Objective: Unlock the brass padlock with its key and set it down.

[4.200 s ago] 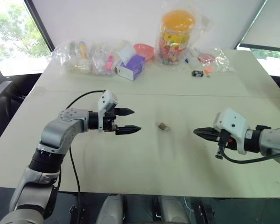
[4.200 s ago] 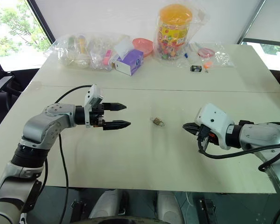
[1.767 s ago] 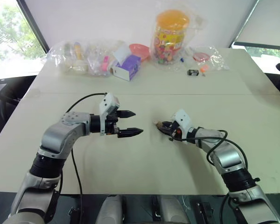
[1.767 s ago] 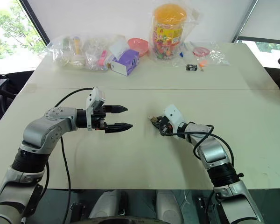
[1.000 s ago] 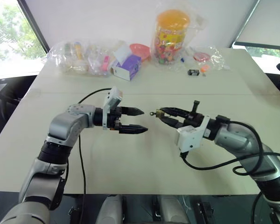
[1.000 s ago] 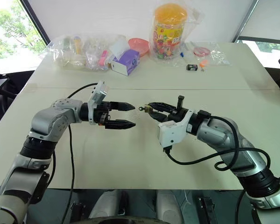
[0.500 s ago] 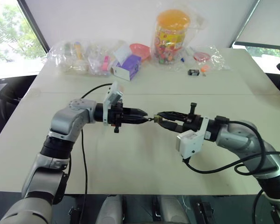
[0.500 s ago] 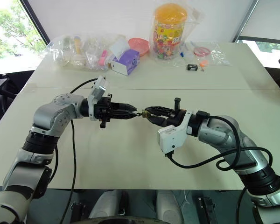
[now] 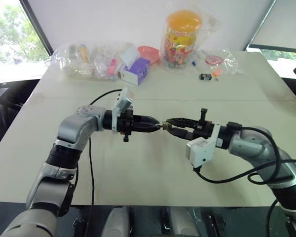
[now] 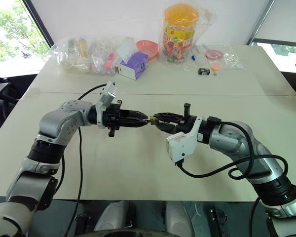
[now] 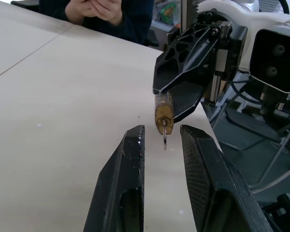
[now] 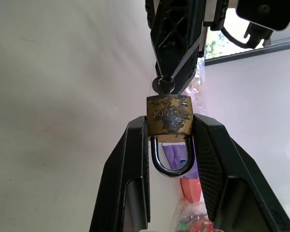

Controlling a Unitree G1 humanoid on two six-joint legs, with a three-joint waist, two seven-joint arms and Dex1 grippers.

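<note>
Padlock held in mid-air over the centre of the surface, both grippers meeting at it.

Left gripper [image 9: 155, 126] points toward the right one, fingers drawn close together around the small key sticking out of the brass padlock [image 12: 168, 117]; whether they pinch it, cannot tell. Right gripper [image 9: 168, 123] clamps the padlock body between both fingers. Right wrist view shows the silvery shackle [image 12: 172, 163] seated and closed; the head views do not resolve this. Surface [image 9: 153, 173] below and toward the near edge is bare. Along the far edge: plastic bags [image 9: 84, 60], purple box [image 9: 136, 70], and a candy jar [image 9: 182, 37] filled with bright sweets.
</note>
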